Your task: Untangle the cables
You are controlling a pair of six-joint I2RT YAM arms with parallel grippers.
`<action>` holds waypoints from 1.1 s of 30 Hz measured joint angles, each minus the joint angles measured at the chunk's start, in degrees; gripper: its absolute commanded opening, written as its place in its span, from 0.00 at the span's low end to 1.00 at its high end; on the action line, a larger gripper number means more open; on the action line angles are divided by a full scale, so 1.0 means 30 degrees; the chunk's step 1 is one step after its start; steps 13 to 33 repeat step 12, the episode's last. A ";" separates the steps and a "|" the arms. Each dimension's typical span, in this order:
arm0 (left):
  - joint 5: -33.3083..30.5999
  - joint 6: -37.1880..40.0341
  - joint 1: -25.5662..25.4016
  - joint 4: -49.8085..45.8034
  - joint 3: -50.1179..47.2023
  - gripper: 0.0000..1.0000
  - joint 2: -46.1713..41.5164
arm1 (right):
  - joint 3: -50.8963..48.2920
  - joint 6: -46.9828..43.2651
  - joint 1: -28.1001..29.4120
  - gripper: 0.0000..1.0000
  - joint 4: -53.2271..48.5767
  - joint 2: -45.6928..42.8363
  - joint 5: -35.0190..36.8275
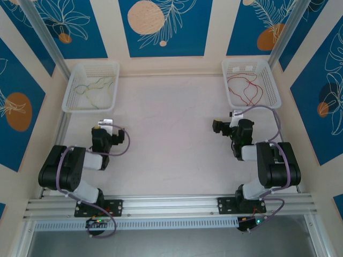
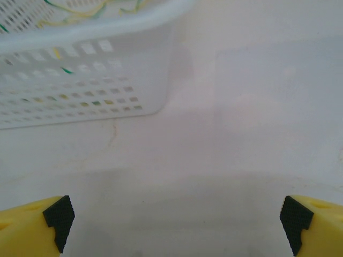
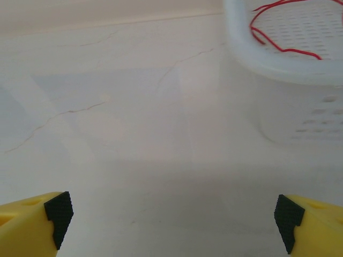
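Cables [image 1: 246,88] sorted by colour, presumably to prevent re-tangling: green-yellow strands [image 1: 95,84] in the left basket [image 1: 88,110], red strands [image 3: 292,51] in the right basket [image 1: 254,106]. Nearby, the left gripper [image 2: 177,225] and right gripper [image 3: 174,219] hover splayed, empty.

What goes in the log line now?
left gripper jaws open | right gripper jaws open | green-yellow cables in left basket | red cables in right basket
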 measured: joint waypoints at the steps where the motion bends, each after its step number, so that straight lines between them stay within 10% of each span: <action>1: -0.0022 -0.0022 0.0029 -0.0197 0.0401 1.00 0.0044 | 0.0000 -0.0015 0.0066 0.99 -0.0044 0.0000 -0.0066; 33: -0.0182 -0.0051 0.0058 -0.0597 0.1129 1.00 0.0007 | 0.0284 -0.0044 0.0000 0.99 -0.0386 0.0000 -0.0262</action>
